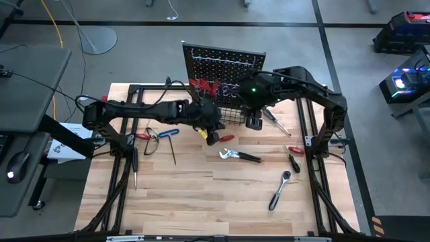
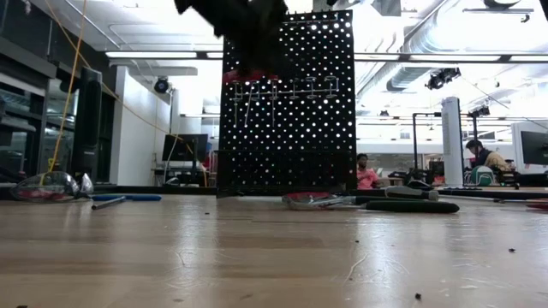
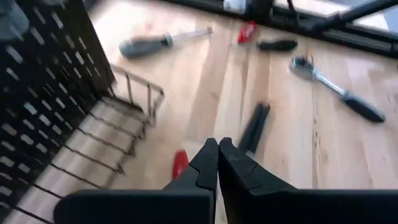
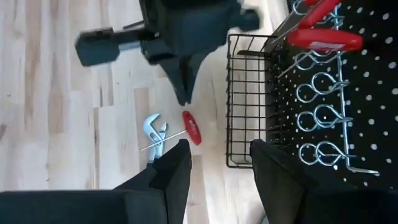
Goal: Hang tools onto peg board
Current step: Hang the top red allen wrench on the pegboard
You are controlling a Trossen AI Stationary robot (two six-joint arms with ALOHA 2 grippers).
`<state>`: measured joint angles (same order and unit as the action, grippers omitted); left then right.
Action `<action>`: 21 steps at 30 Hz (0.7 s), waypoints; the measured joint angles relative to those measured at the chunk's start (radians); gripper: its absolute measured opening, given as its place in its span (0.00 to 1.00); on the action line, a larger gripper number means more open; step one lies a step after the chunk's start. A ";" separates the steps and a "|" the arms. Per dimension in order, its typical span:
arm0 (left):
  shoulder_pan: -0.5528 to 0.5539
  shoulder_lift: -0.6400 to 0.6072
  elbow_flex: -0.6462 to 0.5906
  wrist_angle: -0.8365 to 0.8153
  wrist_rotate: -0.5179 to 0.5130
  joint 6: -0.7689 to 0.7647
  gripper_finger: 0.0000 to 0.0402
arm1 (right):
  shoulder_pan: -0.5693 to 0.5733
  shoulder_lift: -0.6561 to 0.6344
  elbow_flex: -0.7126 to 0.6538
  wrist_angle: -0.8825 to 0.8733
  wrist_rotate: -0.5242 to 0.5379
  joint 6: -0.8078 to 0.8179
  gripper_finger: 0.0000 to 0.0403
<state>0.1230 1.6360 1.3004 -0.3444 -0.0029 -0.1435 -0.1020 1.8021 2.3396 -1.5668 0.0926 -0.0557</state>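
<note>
Red driver (image 4: 191,127) looks like the next pick. It lies loose on the table, just near of the basket (image 4: 249,99) at the foot of the board (image 1: 225,64).

- Long axis: runs roughly near-far, handle toward the board. The thin shaft points near, with its tip close to the wrench (image 1: 238,155) head.
- From left claw (image 1: 212,134): the driver sits just right of the fingertips and slightly below. The left wrist view shows the red handle (image 3: 180,163) right past the tips. This is the nearer arm.
- From right claw (image 4: 217,168): it hovers over the basket's right end, so the driver is to its left and a little near. It is farther off than the left claw.

Claw states:
- Left: fully closed, pads pressed together, nothing held and nothing touched. It would have to open before any grab.
- Right: about half open with a clear gap, empty, touching nothing.

Other loose tools:
- T-key (image 1: 168,133) at left.
- Ratchet (image 1: 281,189) near right.
- Two more drivers (image 1: 277,123) (image 1: 294,161) at right.
- Red-handled tools (image 1: 201,86) already hang on the board hooks.

Judgement: the driver's axis lies nearly in line with the left arm's fingers' closing plane. Expect no wrist turn for the fingers to straddle the handle crosswise.
</note>
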 joint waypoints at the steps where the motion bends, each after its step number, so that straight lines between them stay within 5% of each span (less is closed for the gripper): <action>1: -0.003 0.001 -0.023 0.007 0.008 -0.015 0.00 | 0.000 -0.003 -0.009 0.001 -0.002 0.004 0.39; 8: -0.044 0.003 -0.169 0.083 0.019 -0.027 0.00 | 0.000 -0.002 -0.132 0.022 -0.088 0.016 0.39; 12: -0.053 0.044 -0.218 0.168 0.021 0.097 0.00 | 0.002 0.000 -0.226 0.008 -0.088 0.056 0.39; 21: -0.055 0.289 -0.030 0.118 0.015 0.562 0.17 | 0.061 -0.148 -0.390 0.026 -0.069 0.233 0.39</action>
<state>0.0680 1.9252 1.2708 -0.2265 0.0119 0.4180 -0.0409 1.6537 1.9496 -1.5408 0.0232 0.1777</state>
